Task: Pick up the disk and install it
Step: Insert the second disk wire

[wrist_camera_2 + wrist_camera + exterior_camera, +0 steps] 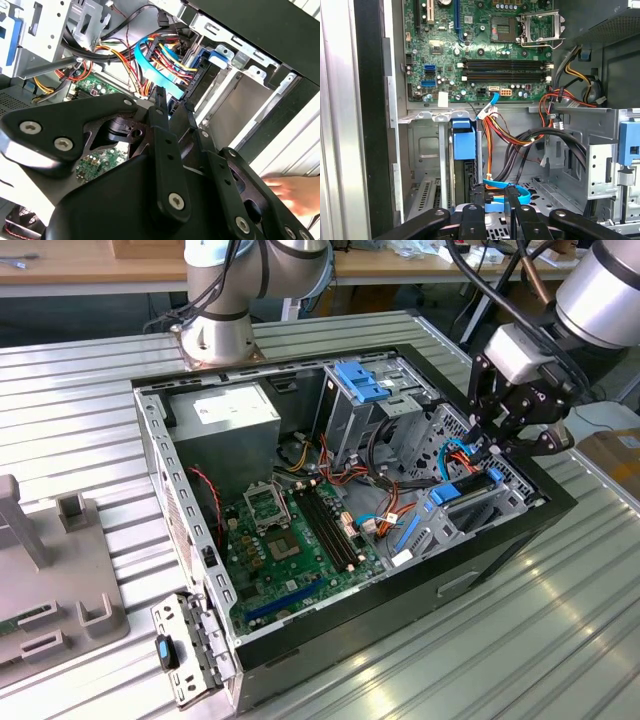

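Observation:
The disk sits edge-on in the drive bay at the case's front corner, on the exterior view's right. Its bright blue carrier rail [466,490] [463,142] [218,55] marks the top edge, and its grey body is mostly hidden inside the bay. My gripper [488,452] [175,103] [495,194] hangs just above that bay. Its two black fingers [476,200] stand a narrow gap apart and hold nothing. A flat blue data cable [506,193] runs past the fingertips, among red, yellow and orange wires.
The open computer case [470,570] lies on a ribbed metal table [90,400]. Inside are the motherboard [290,540], a grey power-supply box [232,420] and an upright metal cage with a blue bracket [360,383]. A person's hand [290,192] is beside the case. A grey fixture [50,580] stands at the left.

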You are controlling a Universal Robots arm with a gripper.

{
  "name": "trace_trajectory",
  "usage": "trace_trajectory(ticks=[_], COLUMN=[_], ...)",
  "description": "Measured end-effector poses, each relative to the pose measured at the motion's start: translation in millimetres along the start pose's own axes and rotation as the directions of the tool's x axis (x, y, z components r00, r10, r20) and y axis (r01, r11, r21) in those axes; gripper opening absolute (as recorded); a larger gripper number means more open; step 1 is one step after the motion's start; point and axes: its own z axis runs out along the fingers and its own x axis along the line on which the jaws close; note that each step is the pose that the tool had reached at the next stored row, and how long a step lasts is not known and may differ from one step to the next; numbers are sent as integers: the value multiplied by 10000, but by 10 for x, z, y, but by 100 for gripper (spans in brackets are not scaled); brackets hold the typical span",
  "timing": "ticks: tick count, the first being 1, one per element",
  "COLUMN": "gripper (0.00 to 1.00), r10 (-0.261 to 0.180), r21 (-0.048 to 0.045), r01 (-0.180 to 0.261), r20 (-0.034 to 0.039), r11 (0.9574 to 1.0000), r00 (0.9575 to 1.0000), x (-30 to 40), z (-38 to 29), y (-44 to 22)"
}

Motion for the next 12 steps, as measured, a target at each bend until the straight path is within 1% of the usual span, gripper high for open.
trace_trajectory(ticks=[4,5,8,10,12], gripper=[30,30,30,30,30], r10=[0,1,2,2,-4], r21=[0,-2,-14,-18,-18], r01=[0,-1,-2,-2,4], r20=[0,-1,-1,-2,-2], r11=[10000,10000,10000,10000,10000], r00=[10000,10000,10000,10000,10000], x=[-2,-3,-6,-7,25], z=[1,1,7,8,4], y=[0,-19,-113,-130,-125])
